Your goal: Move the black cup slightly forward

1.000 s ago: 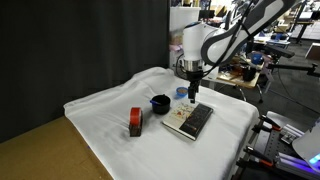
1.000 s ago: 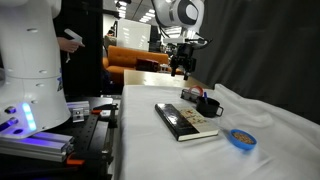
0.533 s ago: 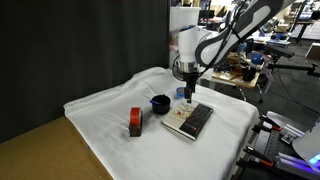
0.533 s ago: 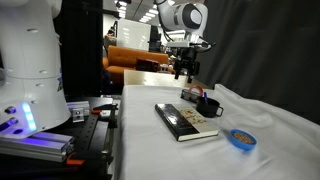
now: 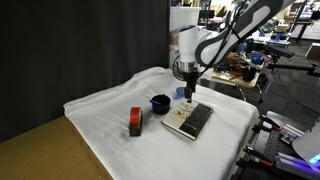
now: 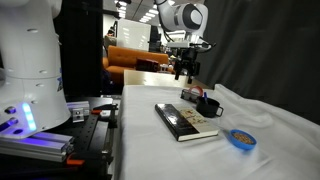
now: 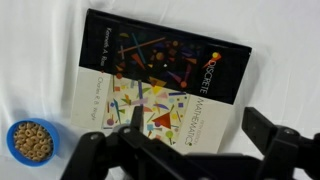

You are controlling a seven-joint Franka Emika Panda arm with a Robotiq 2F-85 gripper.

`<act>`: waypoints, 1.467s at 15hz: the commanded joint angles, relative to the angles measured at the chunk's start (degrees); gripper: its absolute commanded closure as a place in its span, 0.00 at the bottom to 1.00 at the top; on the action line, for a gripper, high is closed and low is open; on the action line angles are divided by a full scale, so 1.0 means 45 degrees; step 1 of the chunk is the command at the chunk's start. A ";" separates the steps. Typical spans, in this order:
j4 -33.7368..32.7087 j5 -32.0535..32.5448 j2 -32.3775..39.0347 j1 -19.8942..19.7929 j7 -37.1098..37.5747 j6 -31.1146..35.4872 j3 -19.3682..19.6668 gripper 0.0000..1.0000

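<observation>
The black cup [image 5: 159, 102] is small and squat and stands on the white cloth near the table's middle; in an exterior view it [image 6: 209, 106] shows a side handle. My gripper [image 5: 189, 94] hangs open above the cloth, off to one side of the cup and well apart from it, over the book's far end. In an exterior view the gripper [image 6: 184, 73] is high above the table behind the cup. The wrist view shows the open gripper [image 7: 198, 128] over the book [image 7: 160, 80], with nothing between the fingers. The cup is out of the wrist view.
A book [image 5: 188, 120] with a colourful cover lies beside the cup. A red-and-black tape dispenser [image 5: 135, 122] stands nearer the cloth's front edge. A small blue dish [image 7: 30, 142] with brown bits sits by the book. Benches and robot hardware [image 6: 30, 90] surround the table.
Over the last second the gripper shifted a little sideways towards the cup's side above the book, staying open. The objects on the cloth have not moved.
</observation>
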State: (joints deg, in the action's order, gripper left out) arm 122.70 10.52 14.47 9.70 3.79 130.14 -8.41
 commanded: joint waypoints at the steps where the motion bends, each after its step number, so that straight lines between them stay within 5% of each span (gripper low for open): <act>1: -0.0520 0.0599 0.0556 0.0053 0.0105 0.0055 0.0412 0.00; 10: -0.3253 0.1859 0.3474 0.0101 -0.0084 0.0436 0.1510 0.00; 22: -0.2805 0.1470 0.3113 0.0151 0.0165 0.0342 0.1414 0.00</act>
State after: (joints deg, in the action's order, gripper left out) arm 110.25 17.47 28.86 9.87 3.80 132.14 -2.32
